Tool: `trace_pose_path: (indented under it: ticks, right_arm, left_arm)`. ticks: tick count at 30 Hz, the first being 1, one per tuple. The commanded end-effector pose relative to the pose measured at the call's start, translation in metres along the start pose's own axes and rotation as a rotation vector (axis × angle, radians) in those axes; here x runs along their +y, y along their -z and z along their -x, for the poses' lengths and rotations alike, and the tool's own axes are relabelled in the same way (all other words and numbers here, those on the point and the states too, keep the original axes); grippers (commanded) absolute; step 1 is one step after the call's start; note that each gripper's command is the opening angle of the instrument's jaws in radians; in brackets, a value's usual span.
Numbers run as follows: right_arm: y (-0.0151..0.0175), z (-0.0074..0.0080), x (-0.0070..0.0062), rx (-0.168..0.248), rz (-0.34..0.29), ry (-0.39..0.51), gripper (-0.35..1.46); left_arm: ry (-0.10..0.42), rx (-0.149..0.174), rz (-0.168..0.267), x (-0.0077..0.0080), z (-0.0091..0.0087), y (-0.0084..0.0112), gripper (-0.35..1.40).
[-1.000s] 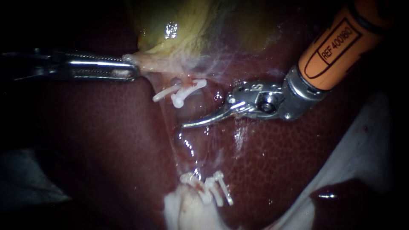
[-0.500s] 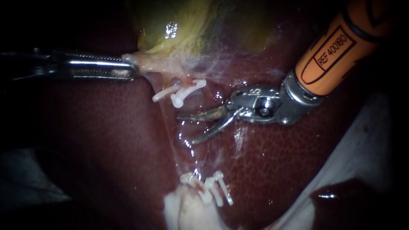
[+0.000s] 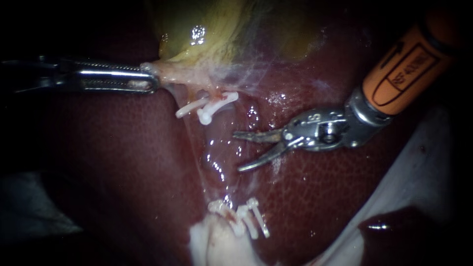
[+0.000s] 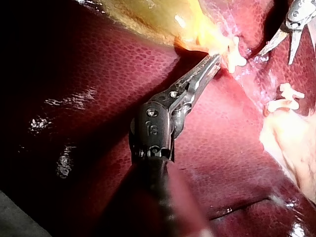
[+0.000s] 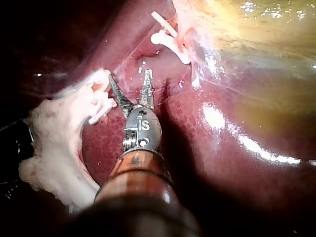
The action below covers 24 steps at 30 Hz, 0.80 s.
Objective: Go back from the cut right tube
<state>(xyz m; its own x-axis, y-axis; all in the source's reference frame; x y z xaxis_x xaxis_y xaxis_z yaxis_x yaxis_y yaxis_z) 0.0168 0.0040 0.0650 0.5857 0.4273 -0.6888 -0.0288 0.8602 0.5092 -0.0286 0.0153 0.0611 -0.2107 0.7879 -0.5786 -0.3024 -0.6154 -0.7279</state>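
My right instrument (image 3: 238, 151), on an orange shaft, hovers over the liver (image 3: 123, 162) with its two curved blades open and nothing between them. It lies to the right of the wet gap between the upper white clips (image 3: 209, 106) and the lower white clips (image 3: 249, 216). My left instrument (image 3: 152, 79) is shut on the pale tissue (image 3: 180, 74) at the neck of the yellow gallbladder (image 3: 212, 29). From the right wrist, the open blades (image 5: 129, 81) stand between the lower clips (image 5: 101, 106) and the upper clips (image 5: 168, 39). In the left wrist view the left instrument's jaws (image 4: 212, 61) grip tissue beside a clip (image 4: 233, 52).
A thin filmy strand (image 3: 194, 157) runs from the upper clips down to the lower ones. Pale fatty tissue (image 3: 212, 246) sits below the lower clips. A white cloth (image 3: 419, 162) lies at the lower right of the liver.
My right instrument's blades went from shut to open, and it drew back to the right, away from the gap between the clips. My left instrument kept its hold.
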Motion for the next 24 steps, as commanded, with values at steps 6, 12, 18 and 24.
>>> trace_pose_path:
  ticks: [6,12,18,24]
  right_arm:
    - [0.0038,0.0005,-0.0020,-0.067,0.089,0.046,1.43]
    - [0.0064,-0.0003,-0.0023,-0.095,0.162,0.062,1.45]
    - [0.0077,-0.0001,-0.0021,-0.122,0.221,0.072,1.45]
    - [0.0079,0.0002,-0.0019,-0.118,0.186,0.066,1.45]
  left_arm:
    - [-0.001,0.000,0.000,-0.0001,0.0001,-0.0001,-0.35]
    - [-0.003,0.000,-0.001,-0.0004,0.0004,-0.0002,-0.35]
    - [-0.008,0.005,-0.005,-0.0008,0.0013,-0.0011,-0.35]
    - [-0.025,-0.013,-0.018,-0.0016,0.0031,-0.0035,-0.35]
